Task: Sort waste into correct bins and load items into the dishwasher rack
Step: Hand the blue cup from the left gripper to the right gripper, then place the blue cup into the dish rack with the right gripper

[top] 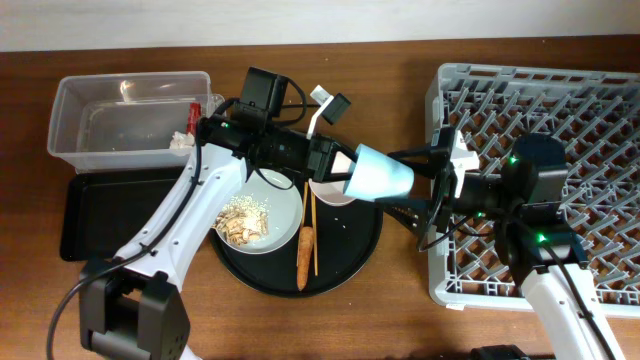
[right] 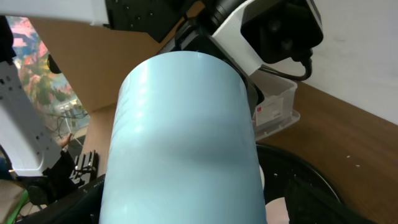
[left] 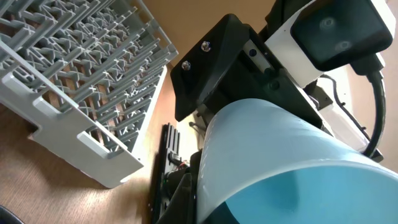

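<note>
The light-blue cup (top: pixel 382 172) is held on its side in the air above the round black tray, between the two arms. My left gripper (top: pixel 338 165) is shut on its rim, and the cup's blue inside shows in the left wrist view (left: pixel 267 155). My right gripper (top: pixel 395 180) is open, with its fingers on either side of the cup's base (right: pixel 180 137) and a gap showing. The grey dishwasher rack (top: pixel 560 100) stands at the right. The plate (top: pixel 285 195) holds beige food scraps (top: pixel 243 220). Chopsticks (top: pixel 312 235), a carrot stick (top: pixel 303 255) and the white bowl (top: pixel 328 192) lie on the round tray.
The round black tray (top: pixel 340 265) sits at the centre. The clear tub (top: pixel 130 115) at far left holds a red wrapper (top: pixel 190 110) and a white paper scrap (top: pixel 180 142). The shallow black rectangular tray (top: pixel 100 210) lies in front of it. The rack's corner (left: pixel 81 74) is close by.
</note>
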Action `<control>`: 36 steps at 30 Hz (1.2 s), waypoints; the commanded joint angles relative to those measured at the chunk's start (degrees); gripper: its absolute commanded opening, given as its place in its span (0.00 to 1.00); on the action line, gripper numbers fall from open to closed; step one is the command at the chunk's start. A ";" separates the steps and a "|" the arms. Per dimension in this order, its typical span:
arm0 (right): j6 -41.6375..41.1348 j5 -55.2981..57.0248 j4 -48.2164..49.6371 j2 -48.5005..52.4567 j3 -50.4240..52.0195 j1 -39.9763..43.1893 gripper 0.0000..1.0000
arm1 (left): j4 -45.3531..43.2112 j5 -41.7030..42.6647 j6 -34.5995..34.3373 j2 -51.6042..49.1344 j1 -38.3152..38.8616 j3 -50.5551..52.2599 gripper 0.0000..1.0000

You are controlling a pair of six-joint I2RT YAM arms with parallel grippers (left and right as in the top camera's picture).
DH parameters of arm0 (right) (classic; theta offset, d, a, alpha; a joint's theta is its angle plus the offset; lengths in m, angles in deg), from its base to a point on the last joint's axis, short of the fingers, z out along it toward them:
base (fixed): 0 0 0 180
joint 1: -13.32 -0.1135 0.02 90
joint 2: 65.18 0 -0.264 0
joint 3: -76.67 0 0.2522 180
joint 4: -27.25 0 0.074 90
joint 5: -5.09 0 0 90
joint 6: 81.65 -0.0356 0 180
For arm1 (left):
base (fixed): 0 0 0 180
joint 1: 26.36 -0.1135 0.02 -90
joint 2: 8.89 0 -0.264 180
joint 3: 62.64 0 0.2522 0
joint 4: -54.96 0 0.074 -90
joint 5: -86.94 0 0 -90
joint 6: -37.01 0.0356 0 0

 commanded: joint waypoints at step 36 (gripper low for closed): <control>-8.15 59.17 -53.46 0.15 -16.83 30.16 0.55 | 24.30 -72.74 -0.74 1.46 -15.85 -0.52 0.78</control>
